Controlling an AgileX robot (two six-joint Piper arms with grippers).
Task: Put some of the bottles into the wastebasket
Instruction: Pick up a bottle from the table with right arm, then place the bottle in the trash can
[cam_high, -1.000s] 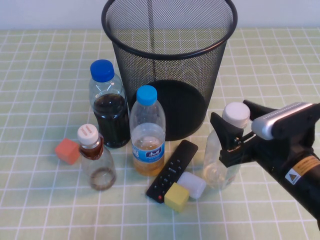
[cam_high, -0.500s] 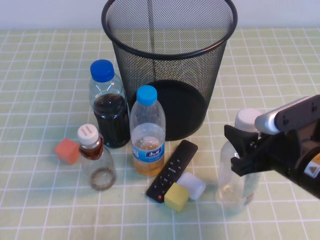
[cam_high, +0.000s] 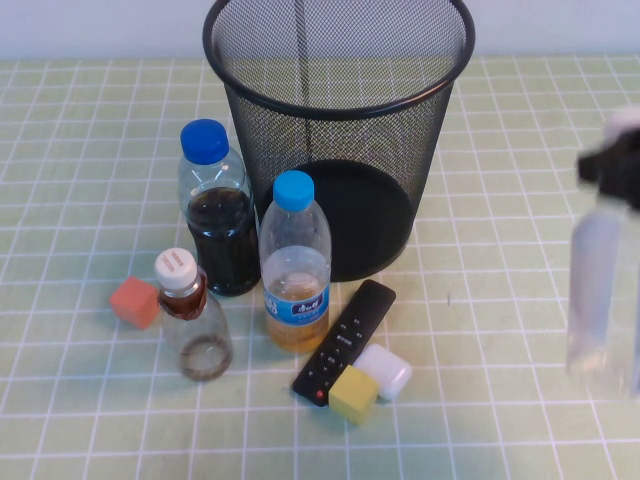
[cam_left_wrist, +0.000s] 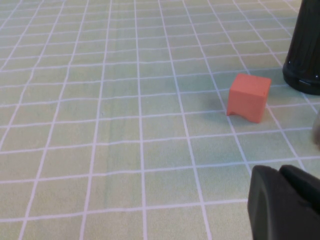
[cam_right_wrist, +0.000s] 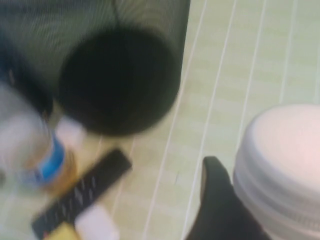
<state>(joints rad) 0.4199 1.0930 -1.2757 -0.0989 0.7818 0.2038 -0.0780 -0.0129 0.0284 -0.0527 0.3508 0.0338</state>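
1. The high view is only catching a blurry streak at its right edge: the larger clear bottle (cam_high: 603, 290) hanging above the table, with a dark smear of the right gripper (cam_high: 612, 165) at its top. The right wrist view is filling that in, showing the bottle's white cap (cam_right_wrist: 287, 160) up close with a black finger (cam_right_wrist: 220, 205) pressing against its side, so the right gripper is clamping the bottle at the neck.
2. The left gripper (cam_left_wrist: 285, 202) is only showing in the left wrist view, sitting low over the checked tablecloth near the orange block (cam_left_wrist: 248, 97). Can't tell if it's open or closed.
3. The wastebasket (cam_high: 338, 130) is standing upright at the back of the table, well apart from the lifted bottle, and no bottle is showing through the mesh.
4. In front of it, the dark-liquid bottle (cam_high: 216, 215) and the amber-liquid bottle (cam_high: 294, 268) are standing side by side. The small bottle (cam_high: 190, 318) is sitting in front of the dark one, just beside the orange block.
5. A black remote (cam_high: 345, 340) is lying next to the amber bottle, with a yellow block (cam_high: 353, 393) and a white block (cam_high: 385, 370) touching its near end.
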